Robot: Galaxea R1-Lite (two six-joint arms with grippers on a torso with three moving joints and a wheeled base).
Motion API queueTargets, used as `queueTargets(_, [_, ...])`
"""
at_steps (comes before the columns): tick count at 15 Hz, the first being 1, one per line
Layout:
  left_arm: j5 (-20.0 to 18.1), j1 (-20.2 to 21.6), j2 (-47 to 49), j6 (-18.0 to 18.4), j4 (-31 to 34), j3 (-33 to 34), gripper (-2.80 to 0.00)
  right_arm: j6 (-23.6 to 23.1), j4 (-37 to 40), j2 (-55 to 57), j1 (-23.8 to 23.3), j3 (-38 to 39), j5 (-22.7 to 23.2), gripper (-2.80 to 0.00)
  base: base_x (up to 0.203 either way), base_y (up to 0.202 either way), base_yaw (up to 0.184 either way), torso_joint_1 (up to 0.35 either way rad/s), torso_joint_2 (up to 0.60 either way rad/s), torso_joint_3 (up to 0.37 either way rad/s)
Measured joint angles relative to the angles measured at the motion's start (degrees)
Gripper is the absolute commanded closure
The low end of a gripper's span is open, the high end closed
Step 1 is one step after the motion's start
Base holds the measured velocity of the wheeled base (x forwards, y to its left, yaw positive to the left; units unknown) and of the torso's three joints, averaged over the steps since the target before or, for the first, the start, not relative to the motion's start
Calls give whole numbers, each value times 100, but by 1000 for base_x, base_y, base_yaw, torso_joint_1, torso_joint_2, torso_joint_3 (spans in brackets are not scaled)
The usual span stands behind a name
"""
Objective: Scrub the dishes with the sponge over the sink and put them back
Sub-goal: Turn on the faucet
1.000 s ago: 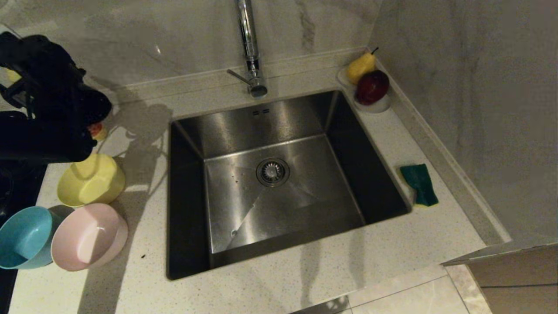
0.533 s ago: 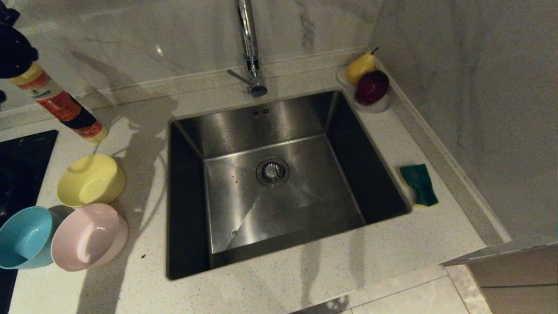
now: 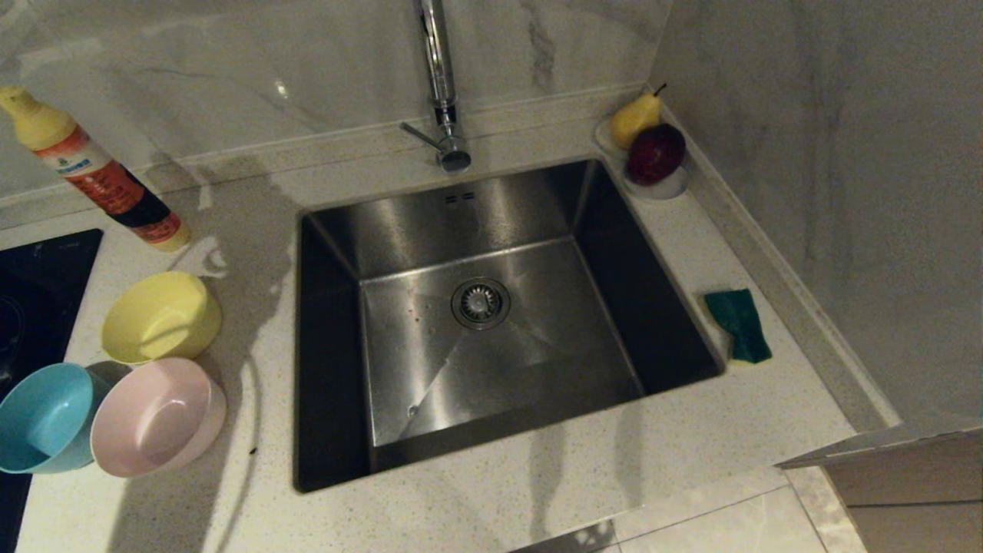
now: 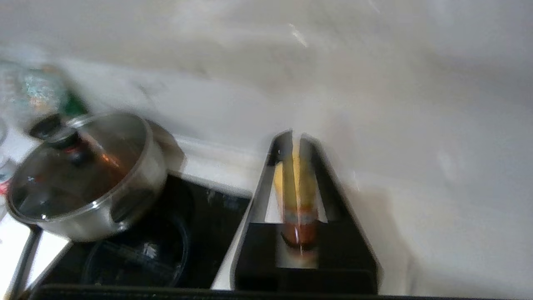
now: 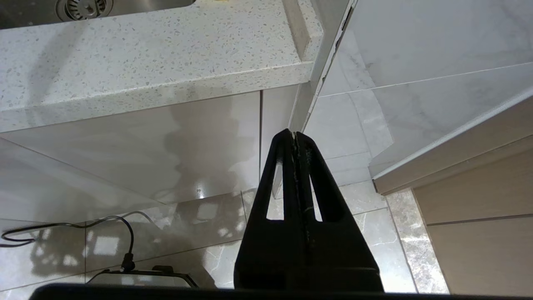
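Note:
Three bowls stand close together on the counter left of the sink: a yellow bowl, a pink bowl and a light blue bowl. The sponge lies green face up on the counter right of the sink. Neither arm shows in the head view. My left gripper is shut and holds nothing; the yellow-capped bottle shows beyond its fingers. My right gripper hangs shut beyond the counter edge, over the floor.
A yellow-capped bottle with an orange label stands at the back left. A black hob lies at the left edge, with a lidded steel pot on it. The tap rises behind the sink. A white dish holds a pear and an apple.
My left arm has moved away from the bottle's top and drawn back out of the head view to the upper left. Its gripper has shut. The bottle stays standing on the counter.

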Motion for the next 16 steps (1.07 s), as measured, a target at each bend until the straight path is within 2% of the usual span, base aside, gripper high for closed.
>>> queueTargets(4, [-1464, -33, -1439, -125, 1472, 1493, 0, 0, 0, 0, 0, 0, 2, 0, 0, 0, 0, 0, 0, 0])
queueTargets(5, [-1832, -35, -1726, -324, 1770, 1819, 0, 1, 0, 0, 0, 0, 0, 0, 0, 0, 0, 0, 0, 0])
queueTargets(7, [-2596, -38, -2067, -973, 2408, 2127, 0, 0, 2, 0, 0, 0, 2, 0, 0, 0, 0, 0, 0, 0])
queueTargets(9, [-3067, -37, -1994, -1390, 2608, 2123, 0, 1, 0, 0, 0, 0, 2, 0, 0, 0, 0, 0, 0, 0])
queueTargets(12, [-3486, -38, -1263, -1723, 2473, 1754, 0, -2, 0, 0, 0, 0, 2, 0, 0, 0, 0, 0, 0, 0])
queueTargets(14, [-3688, -41, -478, -2015, 2138, 1337, 0, 1, 0, 0, 0, 0, 2, 0, 0, 0, 0, 0, 0, 0])
queueTargets(16, [-3778, -130, 411, -2325, 1841, 601, 0, 0, 0, 0, 0, 0, 2, 0, 0, 0, 0, 0, 0, 0])
